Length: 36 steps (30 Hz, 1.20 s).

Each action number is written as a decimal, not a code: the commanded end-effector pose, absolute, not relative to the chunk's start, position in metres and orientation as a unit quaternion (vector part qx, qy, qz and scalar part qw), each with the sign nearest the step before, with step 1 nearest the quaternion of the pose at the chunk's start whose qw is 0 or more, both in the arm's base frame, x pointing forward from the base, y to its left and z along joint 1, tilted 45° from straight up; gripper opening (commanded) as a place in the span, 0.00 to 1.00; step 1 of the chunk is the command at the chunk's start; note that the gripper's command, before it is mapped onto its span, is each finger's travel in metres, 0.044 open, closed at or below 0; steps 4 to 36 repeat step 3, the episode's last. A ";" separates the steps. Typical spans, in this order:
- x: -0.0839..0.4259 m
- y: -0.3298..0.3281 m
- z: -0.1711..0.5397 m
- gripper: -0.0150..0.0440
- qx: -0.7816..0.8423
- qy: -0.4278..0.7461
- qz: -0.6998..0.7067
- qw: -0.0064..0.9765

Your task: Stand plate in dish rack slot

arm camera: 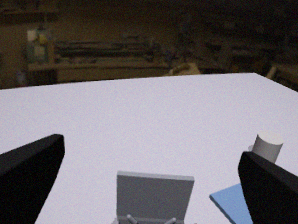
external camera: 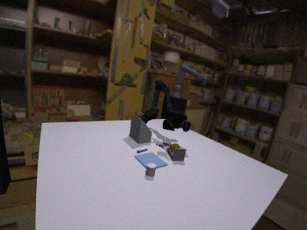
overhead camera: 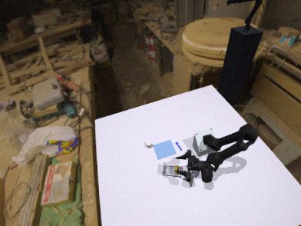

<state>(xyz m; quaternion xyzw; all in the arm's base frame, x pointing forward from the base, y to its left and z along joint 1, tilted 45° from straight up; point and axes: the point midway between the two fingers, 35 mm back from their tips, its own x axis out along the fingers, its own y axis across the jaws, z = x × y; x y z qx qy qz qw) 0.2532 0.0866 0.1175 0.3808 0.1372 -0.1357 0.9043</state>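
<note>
A: "Where is your yellow plate?"

B: "In your dish rack, toward the arm's side; from above it appears narrow, as if edge-on. You cannot tell which slot."

A: "And your gripper?"

B: "Open, its fingers wide apart with nothing between them; the exterior view shows it above the plate."

A: "Your other items?"

B: "On the white surface, a flat blue square lies between a pale cylinder and a small blue utensil."
</note>
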 end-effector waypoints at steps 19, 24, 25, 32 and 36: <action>0.257 0.082 0.118 0.93 0.356 0.151 -0.139 0.912; 0.257 0.082 0.118 0.93 0.356 0.151 -0.139 0.912; 0.257 0.082 0.118 0.93 0.356 0.151 -0.139 0.912; 0.257 0.082 0.118 0.93 0.356 0.151 -0.139 0.912; 0.257 0.082 0.118 0.93 0.356 0.151 -0.139 0.912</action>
